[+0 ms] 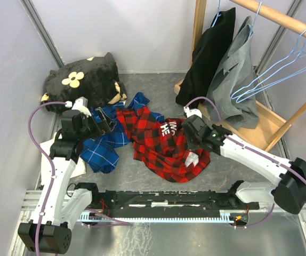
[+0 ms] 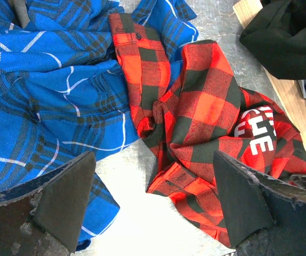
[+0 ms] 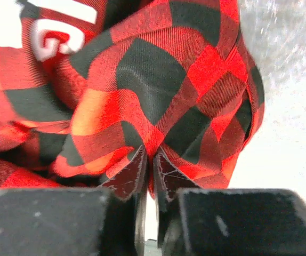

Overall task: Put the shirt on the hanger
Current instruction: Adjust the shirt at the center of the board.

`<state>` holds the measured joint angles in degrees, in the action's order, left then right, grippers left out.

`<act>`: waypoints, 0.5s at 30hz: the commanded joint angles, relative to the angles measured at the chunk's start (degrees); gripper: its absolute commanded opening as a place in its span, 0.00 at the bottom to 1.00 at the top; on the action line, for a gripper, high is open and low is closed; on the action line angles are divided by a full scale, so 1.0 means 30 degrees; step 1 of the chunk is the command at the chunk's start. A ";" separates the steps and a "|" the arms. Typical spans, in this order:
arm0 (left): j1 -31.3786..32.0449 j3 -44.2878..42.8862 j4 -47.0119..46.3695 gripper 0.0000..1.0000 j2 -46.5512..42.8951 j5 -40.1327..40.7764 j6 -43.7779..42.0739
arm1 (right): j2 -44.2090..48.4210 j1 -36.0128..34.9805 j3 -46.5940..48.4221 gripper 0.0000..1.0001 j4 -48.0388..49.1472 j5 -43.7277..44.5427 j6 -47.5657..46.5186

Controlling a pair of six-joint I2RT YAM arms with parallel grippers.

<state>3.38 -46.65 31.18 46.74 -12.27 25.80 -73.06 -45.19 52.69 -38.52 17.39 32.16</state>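
Note:
The red-and-black plaid shirt (image 1: 161, 141) with white lettering lies crumpled on the grey table. My right gripper (image 1: 191, 140) presses into its right side. In the right wrist view the right gripper (image 3: 152, 160) is shut on a pinched fold of the shirt (image 3: 142, 80). My left gripper (image 1: 106, 124) hovers over the blue plaid cloth at the left, open. In the left wrist view the left gripper (image 2: 153, 200) frames bare table, the shirt (image 2: 201, 122) lying just ahead. Light-blue wire hangers (image 1: 281, 66) hang empty from the wooden rail at the right.
A blue plaid shirt (image 1: 107, 144) lies beside the red one at the left. A black pillow with flower prints (image 1: 83, 80) sits at the back left. A black garment (image 1: 211, 53) and a grey garment (image 1: 238, 74) hang on the wooden rack (image 1: 281, 18).

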 commanded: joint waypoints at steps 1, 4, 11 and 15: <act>0.0044 -0.0370 -0.0625 0.97 -0.0070 0.0119 -0.0426 | 0.2195 0.0063 0.2908 0.09 0.1233 -0.0042 -0.2481; 0.0037 -0.0493 -0.0578 0.96 0.0049 0.0396 -0.0369 | 0.2575 0.0063 0.5163 0.05 0.0770 0.0324 -0.3937; 0.0039 -0.0988 -0.0328 0.94 -0.0108 0.1113 -0.0268 | 0.1749 0.0063 1.1753 0.03 0.0276 -0.0351 -0.7393; 0.0031 -0.1457 -0.0178 0.93 -0.0220 0.1427 -0.0126 | 0.0049 0.0063 1.6821 0.01 -0.0061 -0.0693 -0.8857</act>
<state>3.38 -47.29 31.35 46.92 -9.69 25.82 -69.41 -45.21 89.78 -39.90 16.34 12.93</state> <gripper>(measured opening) 0.938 0.026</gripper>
